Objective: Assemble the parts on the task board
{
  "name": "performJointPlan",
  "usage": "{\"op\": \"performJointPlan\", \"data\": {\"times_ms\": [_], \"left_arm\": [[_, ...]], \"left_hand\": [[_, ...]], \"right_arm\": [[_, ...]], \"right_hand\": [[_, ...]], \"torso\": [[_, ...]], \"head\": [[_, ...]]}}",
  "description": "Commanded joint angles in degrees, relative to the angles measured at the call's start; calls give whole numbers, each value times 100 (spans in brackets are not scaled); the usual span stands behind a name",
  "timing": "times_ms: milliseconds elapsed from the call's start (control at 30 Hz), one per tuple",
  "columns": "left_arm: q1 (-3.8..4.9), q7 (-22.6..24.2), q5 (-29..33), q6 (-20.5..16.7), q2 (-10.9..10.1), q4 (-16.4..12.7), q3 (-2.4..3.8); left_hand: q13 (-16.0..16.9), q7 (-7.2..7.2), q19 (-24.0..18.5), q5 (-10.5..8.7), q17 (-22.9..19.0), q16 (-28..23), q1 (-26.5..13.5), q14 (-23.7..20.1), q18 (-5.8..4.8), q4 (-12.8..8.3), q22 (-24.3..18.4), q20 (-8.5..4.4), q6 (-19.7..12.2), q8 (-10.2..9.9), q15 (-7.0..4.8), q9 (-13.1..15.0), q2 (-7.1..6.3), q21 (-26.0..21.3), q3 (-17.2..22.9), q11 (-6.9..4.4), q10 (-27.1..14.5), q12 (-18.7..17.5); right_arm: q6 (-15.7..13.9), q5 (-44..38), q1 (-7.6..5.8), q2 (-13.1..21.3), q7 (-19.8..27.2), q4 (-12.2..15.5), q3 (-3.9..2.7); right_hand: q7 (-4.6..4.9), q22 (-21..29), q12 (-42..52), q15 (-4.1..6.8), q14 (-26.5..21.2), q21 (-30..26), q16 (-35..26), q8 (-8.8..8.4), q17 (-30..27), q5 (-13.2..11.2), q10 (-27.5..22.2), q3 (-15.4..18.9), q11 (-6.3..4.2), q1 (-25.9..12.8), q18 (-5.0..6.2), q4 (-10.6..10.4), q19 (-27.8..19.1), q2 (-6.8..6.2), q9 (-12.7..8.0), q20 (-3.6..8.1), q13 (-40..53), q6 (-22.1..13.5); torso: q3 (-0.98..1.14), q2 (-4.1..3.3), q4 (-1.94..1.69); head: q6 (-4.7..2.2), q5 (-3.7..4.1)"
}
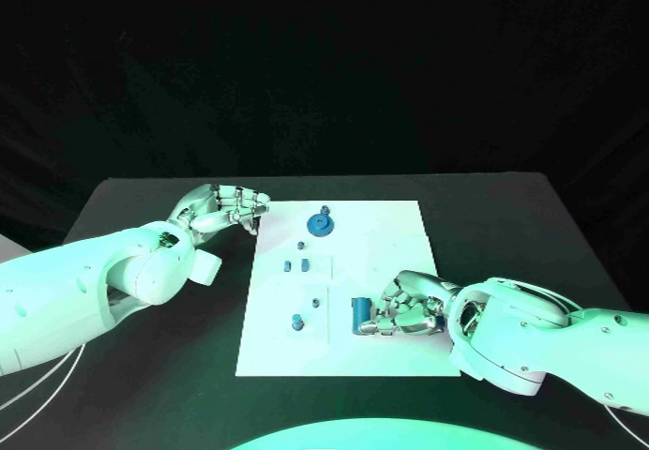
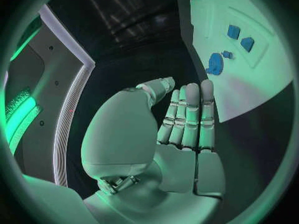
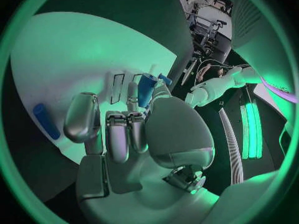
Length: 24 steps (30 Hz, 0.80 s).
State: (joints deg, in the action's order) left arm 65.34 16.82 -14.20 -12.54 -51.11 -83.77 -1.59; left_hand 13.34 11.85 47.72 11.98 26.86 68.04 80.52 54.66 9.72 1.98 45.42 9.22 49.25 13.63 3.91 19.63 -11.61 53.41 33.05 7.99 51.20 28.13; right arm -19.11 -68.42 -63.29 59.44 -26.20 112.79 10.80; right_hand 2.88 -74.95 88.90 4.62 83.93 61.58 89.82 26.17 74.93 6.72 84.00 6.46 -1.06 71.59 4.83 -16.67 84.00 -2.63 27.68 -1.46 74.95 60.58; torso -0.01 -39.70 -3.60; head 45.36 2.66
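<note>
- Your right robot hand (image 1: 410, 312) is held above the near right part of the flat white task board (image 1: 392, 234), its fingers pinching a blue cylindrical part (image 1: 361, 315).
- Your left robot hand (image 1: 223, 208) hovers released, fingers straight together, just off the board's far left corner above the black worktop (image 1: 514, 225).
- A round blue disc part (image 1: 321, 223) lies near the far edge of the board.

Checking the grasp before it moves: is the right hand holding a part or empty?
Holding. The right hand has its fingers curled around a blue cylinder part; the right wrist view shows it between them.
</note>
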Motion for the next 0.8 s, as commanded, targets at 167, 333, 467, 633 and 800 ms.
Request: {"op": "performJointPlan", "data": {"times_ms": [167, 333, 467, 633, 800], "left_arm": [[0, 12, 33, 40, 6, -7, 4], [0, 9, 36, 37, 5, -5, 4], [0, 8, 41, 37, 4, -5, 4], [0, 7, 43, 35, 5, -5, 4], [0, 8, 45, 36, 5, -4, 4]], "left_hand": [[-7, -16, -1, 28, -6, 7, -58, -45, 81, 40, -12, 28, -48, 43, 12, -7, 16, -39, 9, 9, -59, 44], [-7, -16, 0, 28, -6, 7, -60, -46, 81, 44, -14, 28, -48, 44, 12, -7, 19, -41, 10, 10, -61, 46], [-7, -14, 1, 29, -6, 8, -67, -46, 81, 52, -16, 29, -48, 46, 13, -7, 27, -44, 13, 11, -63, 48], [-7, -14, 1, 29, -6, 8, -67, -46, 81, 52, -16, 29, -48, 46, 13, -7, 27, -44, 13, 11, -63, 48], [-7, -14, 1, 29, -6, 8, -67, -46, 81, 52, -16, 29, -48, 46, 13, -7, 27, -44, 13, 11, -63, 48]], "right_arm": [[147, -99, 22, -13, -133, -81, 23], [90, -101, 22, -23, -152, -108, 23], [50, -98, 21, -27, -145, -118, 23], [18, -97, 21, -26, -142, -133, 22], [33, -145, 20, -19, -149, -140, 22]], "right_hand": [[-28, -765, 44, 33, 607, 37, 18, 0, 1507, 22, 569, -53, -44, 51, -57, -5, 227, 91, -9, 25, 1462, 18], [-27, -770, 42, 34, 607, 34, 18, -9, 1507, 59, 568, -55, -43, -7, -57, -13, 229, 202, -19, 26, 1461, 25], [-26, -776, 37, 32, 607, 34, 18, -15, 1507, 114, 566, -13, -42, -127, -57, -16, 231, 277, -27, 25, 1458, 29], [-28, -780, 40, 33, 607, 37, 18, -16, 1507, 143, 567, 6, -42, -175, -58, -17, 232, 310, -29, 25, 1460, 31], [-36, -785, 44, 36, 607, 43, 18, -20, 1507, 173, 569, 11, -48, -97, -58, 15, 234, 293, -32, 27, 1463, 24]], "torso": [[-3, -4, -2], [-1, -1, 1], [0, -1, 0], [1, 0, 4], [0, -1, 3]], "head": [[1, 1], [-5, 3], [-3, 2], [-5, 2], [6, 4]]}}
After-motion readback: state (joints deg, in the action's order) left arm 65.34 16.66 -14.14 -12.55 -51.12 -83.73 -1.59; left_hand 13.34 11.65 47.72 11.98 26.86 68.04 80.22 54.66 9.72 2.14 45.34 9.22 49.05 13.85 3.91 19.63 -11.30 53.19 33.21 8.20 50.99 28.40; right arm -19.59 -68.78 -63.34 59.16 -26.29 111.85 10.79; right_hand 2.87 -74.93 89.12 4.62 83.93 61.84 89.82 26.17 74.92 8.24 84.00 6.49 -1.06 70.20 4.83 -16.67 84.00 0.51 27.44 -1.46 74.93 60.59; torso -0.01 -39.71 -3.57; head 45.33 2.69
